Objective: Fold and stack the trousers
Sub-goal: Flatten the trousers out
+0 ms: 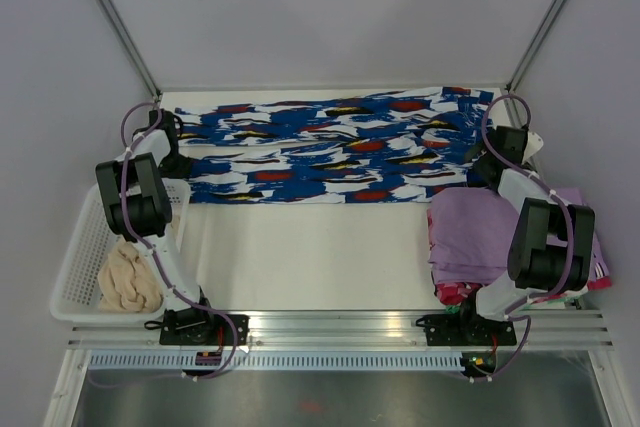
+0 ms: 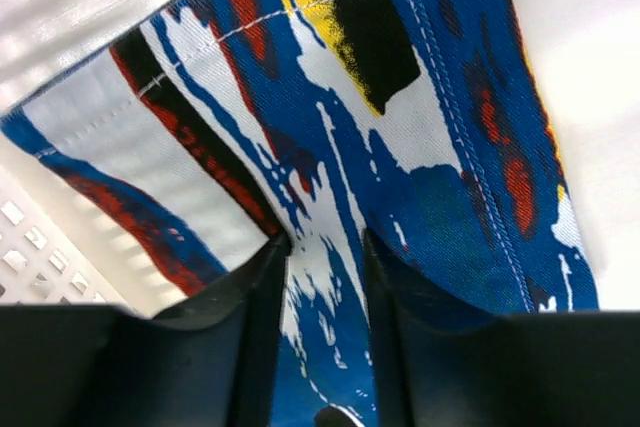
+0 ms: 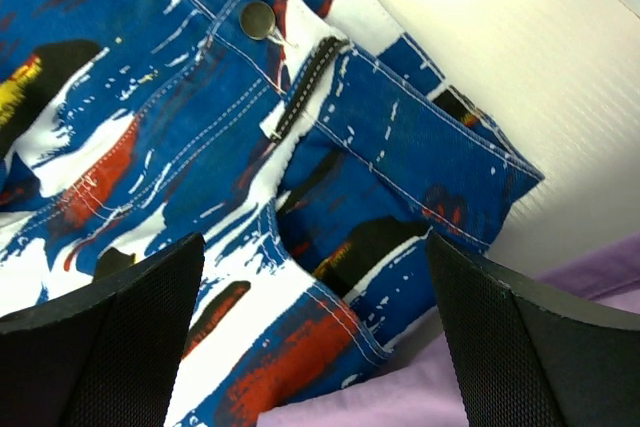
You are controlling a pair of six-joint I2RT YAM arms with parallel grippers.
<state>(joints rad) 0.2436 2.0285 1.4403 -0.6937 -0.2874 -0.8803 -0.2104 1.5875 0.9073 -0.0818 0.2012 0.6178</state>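
White table [image 1: 320, 257]: trousers [image 1: 330, 152] lie full length along its far side, legs slightly apart and not yet folded across. At their left end the left gripper [image 2: 325, 247] straddles the cloth with narrowed jaws; whether it grips, I cannot tell. Right gripper [image 3: 315, 247] hangs wide open over the waist. Stacking remains.

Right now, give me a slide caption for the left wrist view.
Left end effector straddles the stitched hem of the trousers, fabric between its fingers.
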